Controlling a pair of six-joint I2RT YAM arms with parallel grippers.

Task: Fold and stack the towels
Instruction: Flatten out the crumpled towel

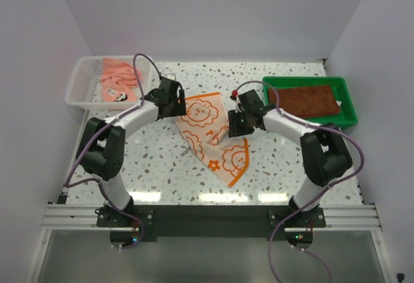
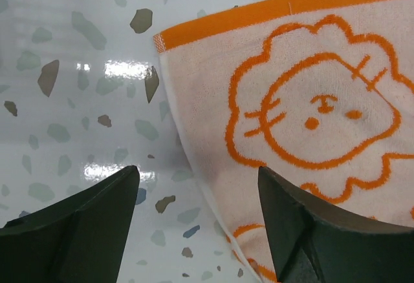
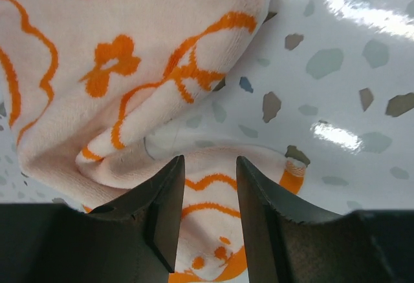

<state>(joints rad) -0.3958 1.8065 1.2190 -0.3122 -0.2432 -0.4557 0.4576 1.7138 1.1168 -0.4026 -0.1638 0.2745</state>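
Note:
An orange-and-white patterned towel [image 1: 210, 134] lies loosely spread on the speckled table, rumpled along its right side. My left gripper [image 1: 173, 105] hovers at its upper left corner. In the left wrist view the gripper [image 2: 197, 192] is wide open, with the towel's [image 2: 310, 70] white edge running on the table between the fingers. My right gripper [image 1: 238, 125] is over the towel's right edge. In the right wrist view it [image 3: 208, 167] stands open above a bunched fold of towel [image 3: 129, 50], holding nothing. A salmon pink towel [image 1: 119, 79] lies in the basket and a dark brown towel [image 1: 310, 100] in the tray.
The white mesh basket [image 1: 76, 89] sits at the back left and the green plastic tray [image 1: 349, 105] at the back right. A small red object [image 1: 233, 94] sits on top of the right gripper. White walls enclose the table on three sides.

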